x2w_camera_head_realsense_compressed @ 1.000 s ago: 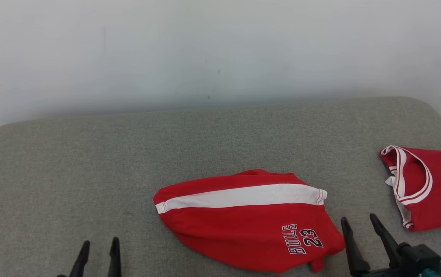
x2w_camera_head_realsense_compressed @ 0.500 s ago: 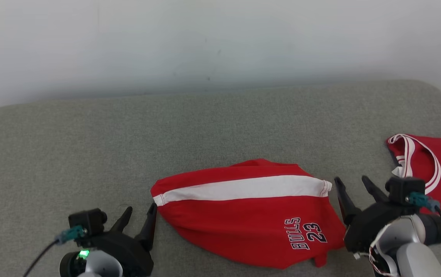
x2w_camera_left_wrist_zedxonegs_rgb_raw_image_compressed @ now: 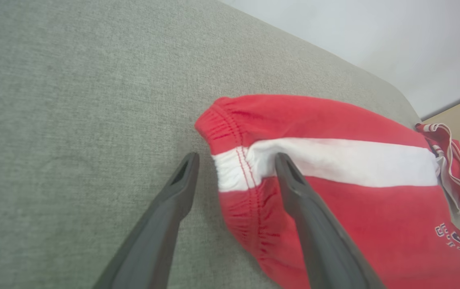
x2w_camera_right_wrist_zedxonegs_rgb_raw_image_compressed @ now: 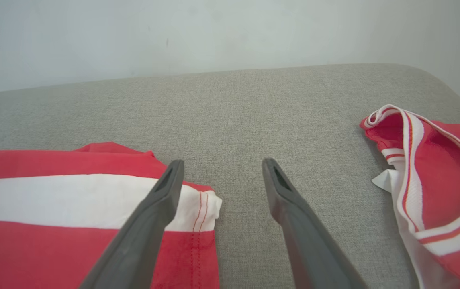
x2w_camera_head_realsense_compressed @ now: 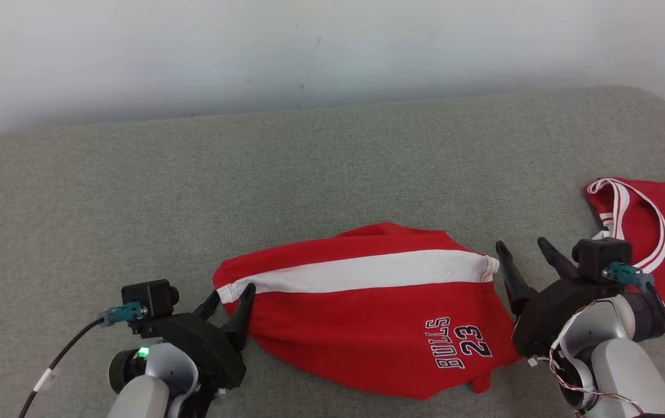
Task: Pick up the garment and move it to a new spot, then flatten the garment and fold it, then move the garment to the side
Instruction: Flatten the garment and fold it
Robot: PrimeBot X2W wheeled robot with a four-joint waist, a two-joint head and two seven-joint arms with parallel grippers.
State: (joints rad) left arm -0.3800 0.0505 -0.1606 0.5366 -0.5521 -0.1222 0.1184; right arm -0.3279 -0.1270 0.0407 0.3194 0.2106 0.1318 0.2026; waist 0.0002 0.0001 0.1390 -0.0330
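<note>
**Both jaws wide at the two ends of the red shorts**

A pair of red fabric shorts [x2w_camera_head_realsense_compressed: 367,313] with a broad white side stripe lies on the grey fabric-covered desk [x2w_camera_head_realsense_compressed: 332,162], from the centre of the head view toward 6 o'clock. The stripe runs from 9 to 3 o'clock. Dark "BULLS 23" lettering sits on the red panel toward 5 o'clock. The cloth is loosely rumpled, with a small flap sticking out at its lower edge.

The left gripper [x2w_camera_head_realsense_compressed: 231,293], at 7 o'clock, has its jaws spread wide and holds nothing. They straddle the 9 o'clock end of the shorts, one finger over the stripe and one over bare desk. Whether the fingers touch the cloth cannot be told.

The right gripper [x2w_camera_head_realsense_compressed: 521,247], at 4 o'clock, is also spread wide and empty, just beside the 3 o'clock end of the stripe.

The left wrist view adds the gathered, stitched waistband of the shorts [x2w_camera_left_wrist_zedxonegs_rgb_raw_image_compressed: 314,116] between that gripper's fingers [x2w_camera_left_wrist_zedxonegs_rgb_raw_image_compressed: 236,158]. The right wrist view adds the red double-stitched hem of the shorts [x2w_camera_right_wrist_zedxonegs_rgb_raw_image_compressed: 33,241] under one finger of its gripper [x2w_camera_right_wrist_zedxonegs_rgb_raw_image_compressed: 221,162], the other finger over bare desk. At 3 o'clock there lies a red sleeveless jersey with white-and-red trim [x2w_camera_right_wrist_zedxonegs_rgb_raw_image_compressed: 446,188], apart from the shorts.
</note>
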